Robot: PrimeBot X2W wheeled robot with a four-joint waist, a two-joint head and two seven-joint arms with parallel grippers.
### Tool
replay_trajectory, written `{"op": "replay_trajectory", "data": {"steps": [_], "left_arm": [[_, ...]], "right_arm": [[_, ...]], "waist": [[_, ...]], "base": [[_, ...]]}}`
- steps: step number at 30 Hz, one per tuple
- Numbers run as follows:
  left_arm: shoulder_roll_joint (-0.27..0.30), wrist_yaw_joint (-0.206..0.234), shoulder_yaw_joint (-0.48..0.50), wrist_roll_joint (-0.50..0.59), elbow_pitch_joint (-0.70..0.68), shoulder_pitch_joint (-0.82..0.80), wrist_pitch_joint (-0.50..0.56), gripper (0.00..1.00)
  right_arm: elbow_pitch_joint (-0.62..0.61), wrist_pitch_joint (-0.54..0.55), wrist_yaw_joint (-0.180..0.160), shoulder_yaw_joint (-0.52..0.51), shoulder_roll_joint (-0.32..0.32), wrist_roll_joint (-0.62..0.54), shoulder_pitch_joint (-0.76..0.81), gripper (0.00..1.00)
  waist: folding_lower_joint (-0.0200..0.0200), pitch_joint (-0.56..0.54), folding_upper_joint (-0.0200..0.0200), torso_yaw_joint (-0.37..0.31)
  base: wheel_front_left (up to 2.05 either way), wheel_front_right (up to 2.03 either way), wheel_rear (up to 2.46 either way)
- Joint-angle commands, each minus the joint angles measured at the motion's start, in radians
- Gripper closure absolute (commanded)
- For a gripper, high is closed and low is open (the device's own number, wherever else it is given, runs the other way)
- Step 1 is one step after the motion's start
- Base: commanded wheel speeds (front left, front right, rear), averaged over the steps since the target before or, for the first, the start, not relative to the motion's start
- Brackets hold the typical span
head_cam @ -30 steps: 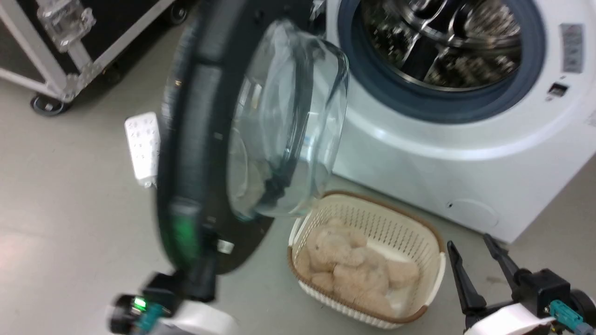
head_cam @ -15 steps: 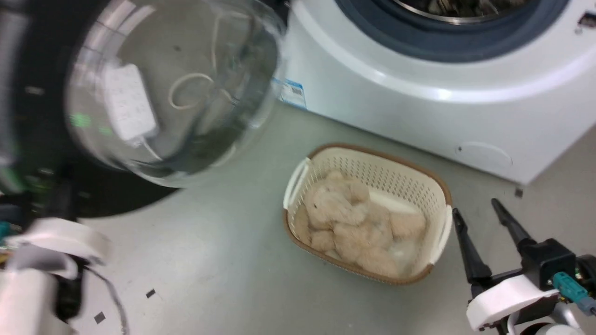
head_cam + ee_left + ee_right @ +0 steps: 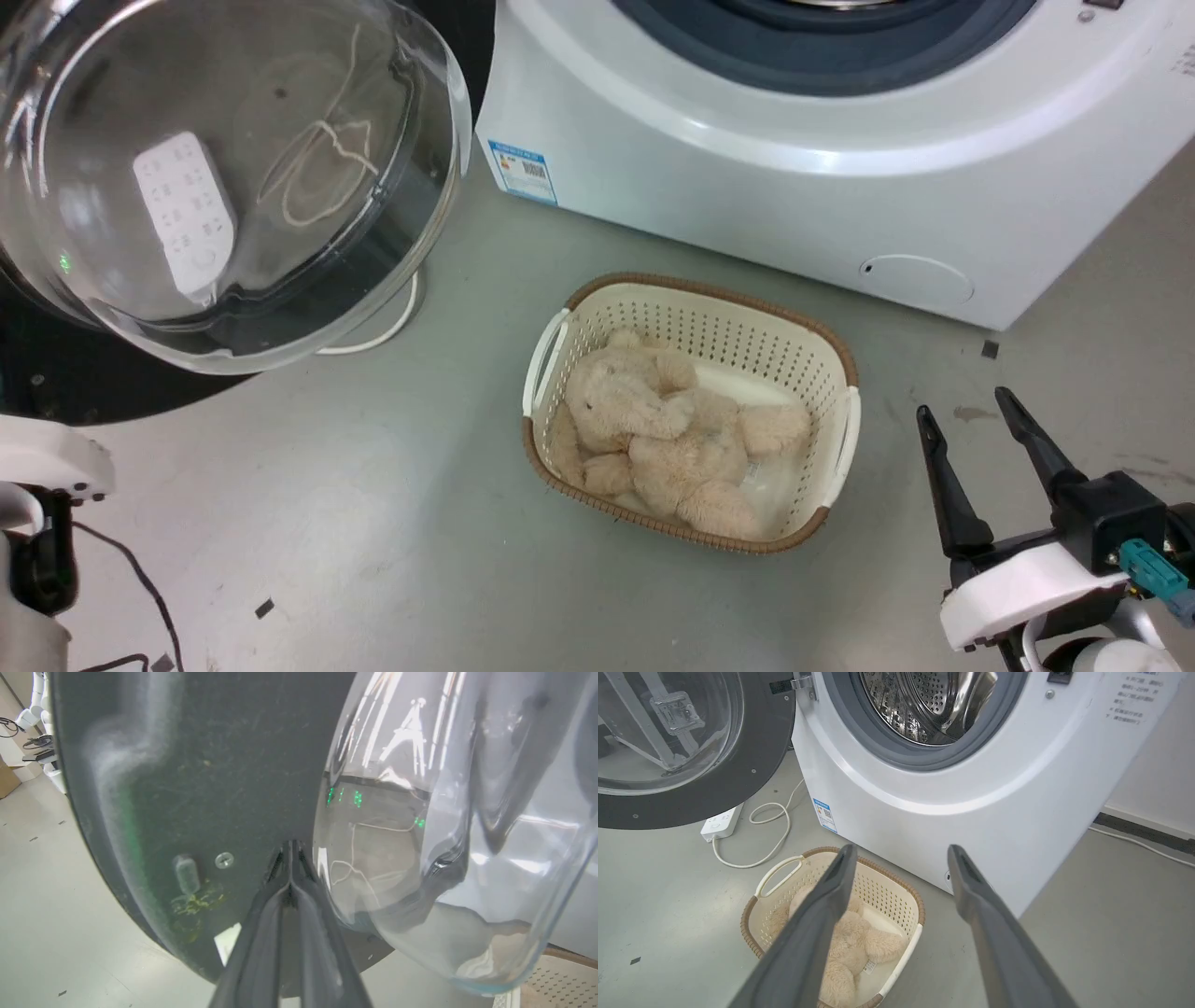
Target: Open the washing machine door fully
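Head view: washing machine door (image 3: 224, 187) stands wide open.

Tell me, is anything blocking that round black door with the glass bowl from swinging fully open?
Possibly: behind the round black washing machine door, a black metal-edged case shows through its glass and may stop the swing. The white power strip lies on the floor, under the door.

Probably a test lab, washing machine (image 3: 924, 793) on bare grey floor (image 3: 373, 523), power strip (image 3: 721, 822) lying loose, laundry basket (image 3: 702, 289)
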Motion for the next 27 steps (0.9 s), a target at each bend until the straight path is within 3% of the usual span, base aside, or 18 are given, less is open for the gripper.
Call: {"op": "replay_trajectory", "data": {"steps": [1, 9, 14, 25, 26, 27], "left_arm": [[-0.01, -0.004, 0.002, 0.013, -0.014, 0.012, -0.011, 1.0], [-0.112, -0.011, 0.003, 0.111, -0.282, 0.137, -0.012, 1.0], [-0.204, -0.036, -0.063, 0.159, -0.442, 0.247, -0.013, 1.0], [-0.331, -0.038, -0.156, 0.178, -0.546, 0.428, -0.013, 1.0], [-0.34, -0.035, -0.158, 0.179, -0.547, 0.44, -0.013, 0.91], [-0.348, -0.03, -0.16, 0.184, -0.549, 0.451, -0.013, 0.55]], "right_arm": [[0.008, -0.015, -0.001, 0.001, 0.002, 0.01, -0.003, 0.0], [0.022, -0.089, -0.001, -0.013, 0.002, 0.034, 0.007, 0.0], [0.006, -0.14, -0.001, -0.027, 0.002, 0.036, 0.023, 0.0], [-0.01, -0.171, -0.001, 0.029, 0.002, 0.048, 0.096, 0.0], [-0.011, -0.171, -0.001, 0.031, 0.002, 0.05, 0.104, 0.0], [-0.011, -0.171, -0.001, 0.031, 0.002, 0.052, 0.111, 0.0]], "waist": [[-0.0001, -0.02, 0.0, -0.004], [-0.0001, -0.13, 0.0, -0.036], [-0.0001, -0.201, 0.0, -0.089], [-0.0001, -0.293, 0.0, -0.246], [-0.0001, -0.297, 0.0, -0.255], [-0.0001, -0.301, 0.0, -0.264]], "base": [[0.0, 0.0, 0.0], [0.0, 0.0, 0.0], [0.0, 0.0, 0.0], [0.0, 0.0, 0.0], [0.0, 0.0, 0.0], [0.0, 0.0, 0.0]]}}
